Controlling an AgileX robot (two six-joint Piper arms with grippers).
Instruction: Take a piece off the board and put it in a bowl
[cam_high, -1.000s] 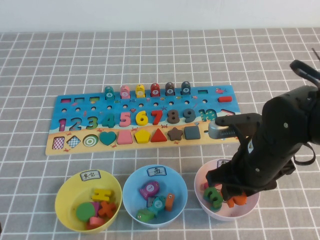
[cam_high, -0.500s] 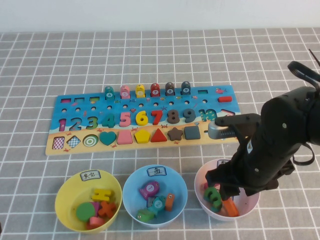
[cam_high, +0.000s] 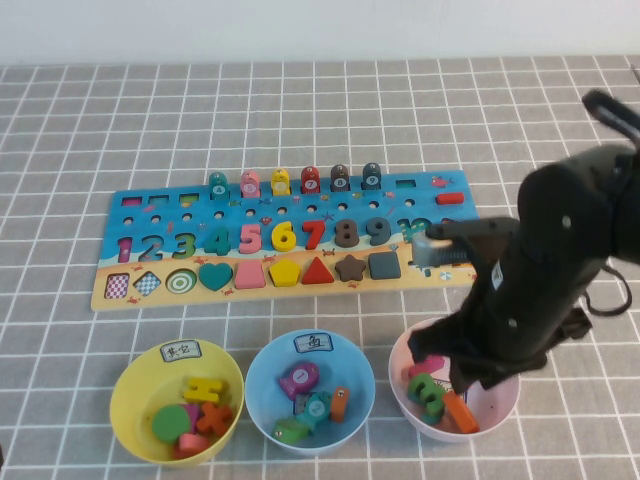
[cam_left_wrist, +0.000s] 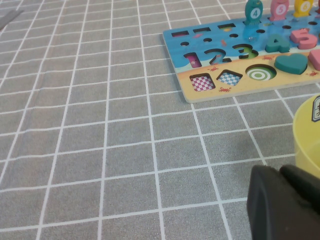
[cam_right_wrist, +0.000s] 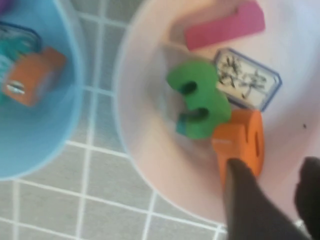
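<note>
The orange "10" piece (cam_high: 460, 412) lies in the pale pink-white bowl (cam_high: 400, 358), leaning against a green 3 (cam_high: 428, 392). In the right wrist view the piece (cam_right_wrist: 242, 137) rests on the bowl's floor (cam_right_wrist: 150, 150), near the bowl's label (cam_right_wrist: 245, 80). My right gripper (cam_right_wrist: 272, 200) is open just above the bowl; one finger (cam_right_wrist: 245, 200) overlaps the piece's end and the other stands apart from it. In the high view the right arm (cam_high: 540, 280) hides the jaws. The board (cam_high: 280, 240) lies behind the bowls. My left gripper (cam_left_wrist: 281, 172) is shut and empty, well above the table, off to the side of the yellow bowl.
A yellow bowl (cam_high: 135, 385) and a light blue bowl (cam_high: 262, 372) with several pieces stand in a row left of the pink bowl. A pink block (cam_right_wrist: 225, 25) also lies in the pink bowl. The board's left end (cam_left_wrist: 240, 55) shows in the left wrist view.
The orange piece went from held over the pink bowl to lying inside it. The right gripper let go and the arm rose slightly. The left arm has not moved.
</note>
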